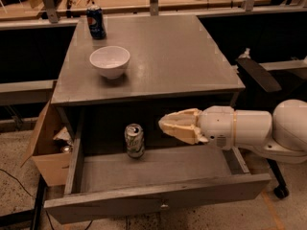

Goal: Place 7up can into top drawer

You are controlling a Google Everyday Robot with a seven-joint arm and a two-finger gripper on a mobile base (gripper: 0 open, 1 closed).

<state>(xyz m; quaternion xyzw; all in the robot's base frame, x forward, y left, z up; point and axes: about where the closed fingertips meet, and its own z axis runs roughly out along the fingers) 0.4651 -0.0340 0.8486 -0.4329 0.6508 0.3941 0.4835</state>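
The 7up can (135,140) stands upright inside the open top drawer (158,194), near the drawer's back and left of its middle. It is pale green and white with a silver top. My gripper (163,123) hangs over the drawer to the right of the can, a short gap away and not touching it. Its cream fingers (181,115) point left toward the can, nearly closed and empty. The white arm (249,128) comes in from the right.
On the grey cabinet top (172,56) sit a white bowl (110,61) and a dark blue Pepsi can (96,22) at the back left. A cardboard box (48,152) stands on the floor to the drawer's left. A black chair (259,75) is at the right.
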